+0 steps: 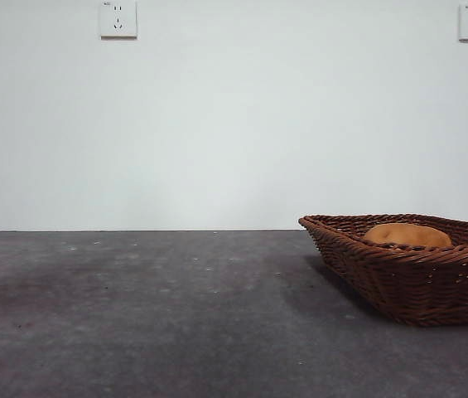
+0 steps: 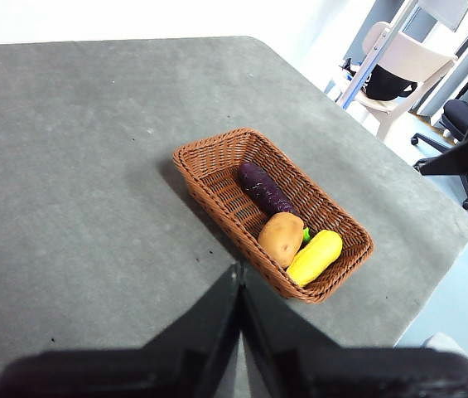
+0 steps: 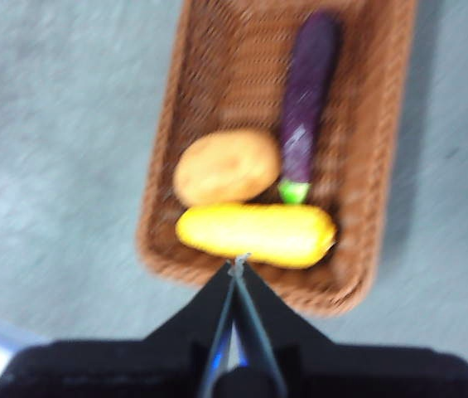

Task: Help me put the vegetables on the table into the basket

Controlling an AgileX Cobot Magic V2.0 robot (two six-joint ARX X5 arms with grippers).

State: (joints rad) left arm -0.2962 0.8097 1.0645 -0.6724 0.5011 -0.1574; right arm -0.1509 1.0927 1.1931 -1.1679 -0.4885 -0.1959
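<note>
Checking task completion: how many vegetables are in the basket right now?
3, all inside the basket: eggplant along one long side, potato beside its stem end, corn across the end wall. None visible on the table.

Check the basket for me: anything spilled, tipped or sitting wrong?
Nothing stands out. The corn, potato and eggplant all lie inside the basket, which sits flat on the table. Both pincers are shut and hold nothing.
</note>
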